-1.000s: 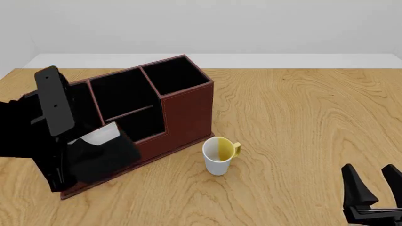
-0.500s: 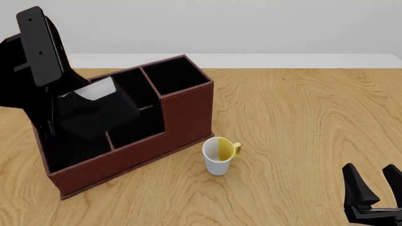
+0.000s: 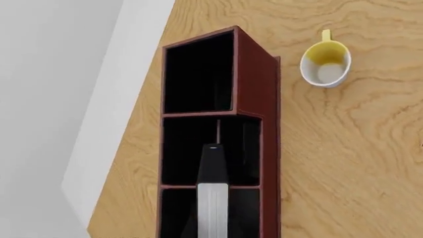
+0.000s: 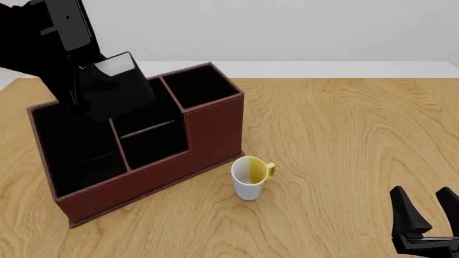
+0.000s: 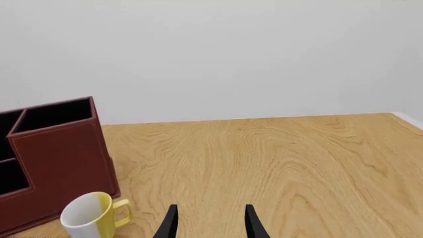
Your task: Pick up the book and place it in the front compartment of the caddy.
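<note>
Left end effector [image 4: 97,88]: raised above the caddy [image 4: 208,129], over its rear-left part, clamped on the book [image 4: 118,88]. Book hangs clear of the compartments, tilted, black cover toward the camera, its lower edge just over the rear wall of the middle section. Left wrist view looks straight down the book's white page edge [image 3: 213,208] into the caddy's [image 3: 268,124] black interior; the fingers themselves are hidden by the book there.

Caddy: reddish-brown, black inside, standing angled on the wooden bench [image 4: 344,140]. Tall rear compartments, lower stepped front wall. Front compartment shows only black interior in the front view.

White mug [image 4: 250,178], yellow inside, upright just beside the caddy's front-right corner, handle pointing right; apart from the caddy wall. Also seen in the right wrist view [image 5: 92,215].

Right end effector [image 4: 424,215]: low at the near-right of the bench, fingers spread apart, nothing between them; well apart from mug and caddy. Right wrist view confirms the gap [image 5: 209,220].
</note>
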